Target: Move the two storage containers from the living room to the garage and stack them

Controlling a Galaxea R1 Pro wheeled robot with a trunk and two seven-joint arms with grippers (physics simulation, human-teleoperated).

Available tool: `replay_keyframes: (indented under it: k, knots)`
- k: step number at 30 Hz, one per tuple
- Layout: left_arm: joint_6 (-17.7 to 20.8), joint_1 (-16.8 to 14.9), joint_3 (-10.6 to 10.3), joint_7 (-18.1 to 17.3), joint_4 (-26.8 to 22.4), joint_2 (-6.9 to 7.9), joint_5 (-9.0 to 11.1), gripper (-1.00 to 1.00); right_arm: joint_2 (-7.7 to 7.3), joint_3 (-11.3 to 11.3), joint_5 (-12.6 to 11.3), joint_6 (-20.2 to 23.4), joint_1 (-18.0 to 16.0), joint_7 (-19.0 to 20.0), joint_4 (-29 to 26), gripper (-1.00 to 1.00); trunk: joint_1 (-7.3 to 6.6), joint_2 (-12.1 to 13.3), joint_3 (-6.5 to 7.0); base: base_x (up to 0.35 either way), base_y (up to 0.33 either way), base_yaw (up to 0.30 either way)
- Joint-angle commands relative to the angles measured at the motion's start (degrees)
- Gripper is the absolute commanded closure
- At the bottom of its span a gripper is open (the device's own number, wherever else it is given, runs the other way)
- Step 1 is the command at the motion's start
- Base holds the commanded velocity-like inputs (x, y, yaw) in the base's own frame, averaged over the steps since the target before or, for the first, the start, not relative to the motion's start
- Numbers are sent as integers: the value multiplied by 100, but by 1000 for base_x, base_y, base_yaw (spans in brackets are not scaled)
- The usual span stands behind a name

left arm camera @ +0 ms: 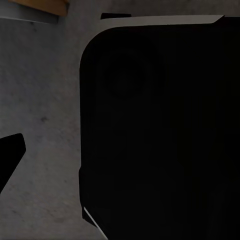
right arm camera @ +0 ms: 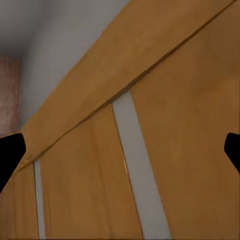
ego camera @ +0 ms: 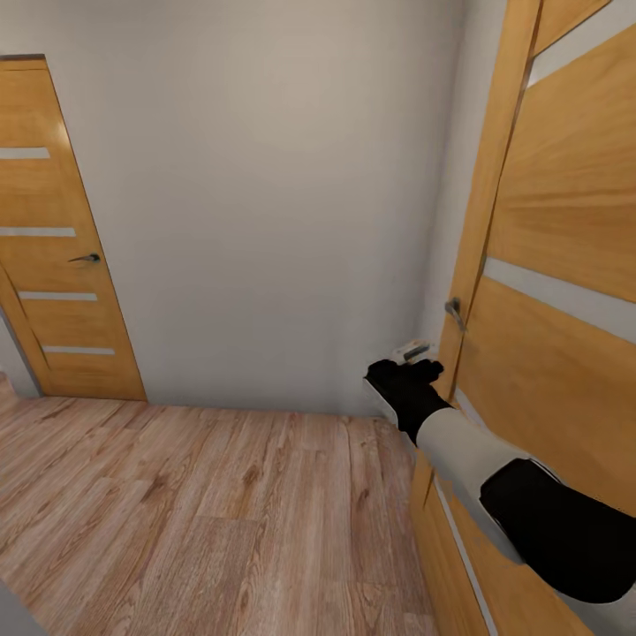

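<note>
The two storage containers are out of view. My right gripper [ego camera: 415,360] is stretched out to the honey-wood door [ego camera: 565,221] on the right, just below its metal handle [ego camera: 454,311] and at the door's edge. In the right wrist view its two black fingertips [right arm camera: 10,155] stand far apart at the picture's edges, open, with the door's wood and a frosted strip [right arm camera: 140,190] between them and nothing held. In the left wrist view, one black fingertip [left arm camera: 11,150] of the left gripper hangs over a mottled grey surface beside a large dark part of the robot [left arm camera: 160,135].
I stand on a light wood-plank floor [ego camera: 203,512] in a narrow space closed by a plain white-grey wall [ego camera: 265,194]. A second honey-wood door [ego camera: 53,265] with frosted strips and a lever handle [ego camera: 87,258] is shut at the far left.
</note>
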Motion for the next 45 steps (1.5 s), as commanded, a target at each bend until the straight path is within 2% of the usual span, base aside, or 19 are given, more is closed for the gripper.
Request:
replay_keyframes:
  k: [1,3,7,9,14,19,23,28,45]
  knots:
    - [-9,-2,2,8,0,0,17,-100,62,46,-52,34,-7,-50,-3,-100,0,-3,-6,0,0,0]
    - [-9,-2,2,9,1,0,18,-100,316,39,-54,26,-7,-68,-3,-100,0,-3,-6,0,0,0]
    - [-10,-2,2,9,0,0,17,-100,316,39,-90,-51,33,-16,-6,-100,0,-3,-6,0,0,0]
    - [-9,-2,2,9,0,0,18,-100,316,42,-106,-392,187,217,-10,-100,0,-3,-6,0,0,0]
    - [-9,-2,2,4,1,0,20,-100,316,47,-107,-1059,656,1159,-11,-100,0,-3,-6,0,0,0]
    - [-9,-2,2,6,0,0,17,-100,316,44,-85,-1729,1269,2816,-5,-100,0,-3,-6,0,0,0]
    - [-9,-2,5,9,1,0,16,-100,316,50,-54,-2290,1808,3368,-3,-100,0,-3,-6,0,0,0]
    - [-9,-2,9,10,2,0,17,-100,316,60,-44,-2539,2212,3772,-3,-100,0,-3,-6,0,0,0]
    - [-9,-2,8,10,1,0,22,-100,316,63,-66,-2554,2252,3864,15,-100,0,-3,-6,0,0,0]
